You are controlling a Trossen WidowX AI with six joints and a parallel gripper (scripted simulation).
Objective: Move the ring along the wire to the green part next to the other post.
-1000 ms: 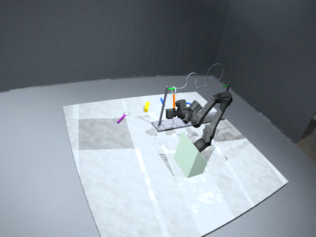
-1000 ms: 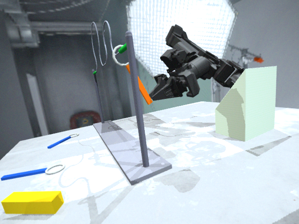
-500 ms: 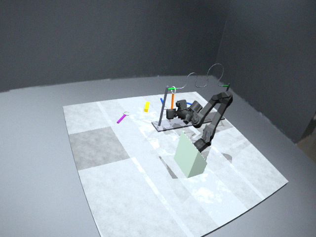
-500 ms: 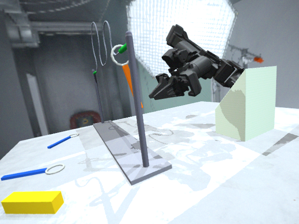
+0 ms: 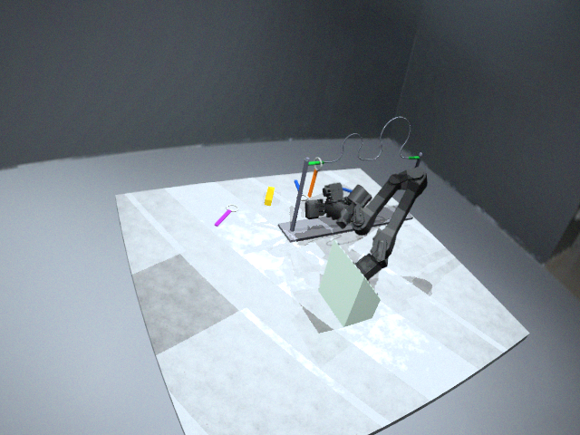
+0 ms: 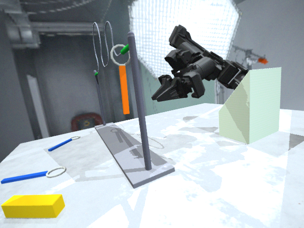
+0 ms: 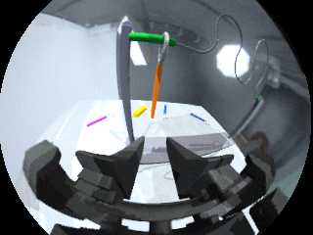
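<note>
The ring [image 5: 322,164] [image 6: 111,55] [image 7: 162,52] hangs around the wire at the green part [image 5: 313,163] [image 6: 124,49] [image 7: 147,37] beside the near post [image 5: 298,201] [image 6: 139,98] [image 7: 123,78]. In the wrist view it is close to that part's inner end. Its orange handle [image 5: 313,183] [image 6: 124,89] [image 7: 156,90] hangs down, nearly upright. My gripper [image 6: 154,98] [image 7: 156,139] is partly open and empty, on the robot's side of the handle and apart from it. The other green part [image 5: 412,158] [image 6: 96,73] [image 7: 257,99] is at the far post.
The thin grey wire [image 7: 240,59] bends up and down between the posts. Beyond the base [image 5: 299,232] [image 6: 152,177] lie a yellow block [image 5: 269,196] [image 6: 30,208] [image 7: 140,112], two blue-handled rings and a magenta-handled one. A pale green block [image 5: 343,285] [image 6: 262,105] stands near the arm's base.
</note>
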